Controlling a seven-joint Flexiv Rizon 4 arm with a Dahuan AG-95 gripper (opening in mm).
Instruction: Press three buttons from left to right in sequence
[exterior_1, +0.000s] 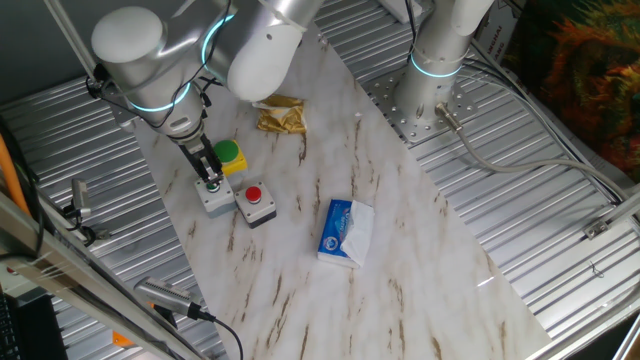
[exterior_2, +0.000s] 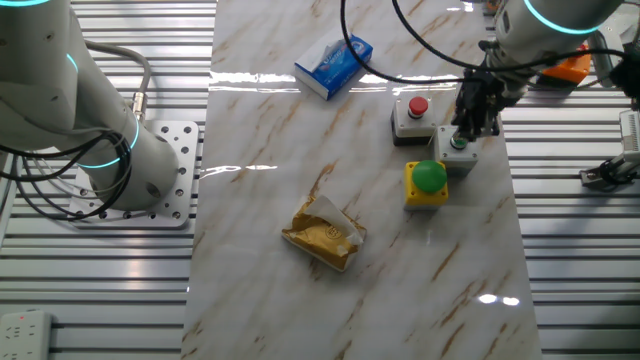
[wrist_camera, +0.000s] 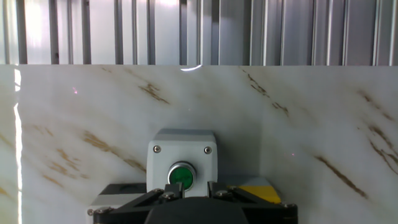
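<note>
Three buttons sit close together on the marble board. The big green dome on its yellow box (exterior_1: 230, 153) (exterior_2: 428, 177) shows only as a yellow corner (wrist_camera: 258, 188) in the hand view. The small green button on a grey box (wrist_camera: 181, 176) (exterior_2: 458, 150) lies right under my gripper (exterior_1: 211, 181) (exterior_2: 462, 135) (wrist_camera: 189, 186). The fingertips stand a narrow gap apart, down at the button's top, holding nothing. I cannot tell whether they touch it. The red button on a grey box (exterior_1: 254, 195) (exterior_2: 418, 105) stands beside it, untouched.
A blue-white tissue packet (exterior_1: 346, 232) (exterior_2: 333, 66) and a crumpled golden wrapper (exterior_1: 281, 116) (exterior_2: 324, 233) lie on the marble board (exterior_1: 400, 290). Ribbed metal table surrounds it. My own arm's base (exterior_1: 435, 90) (exterior_2: 130, 170) stands on a bolted plate beside the board.
</note>
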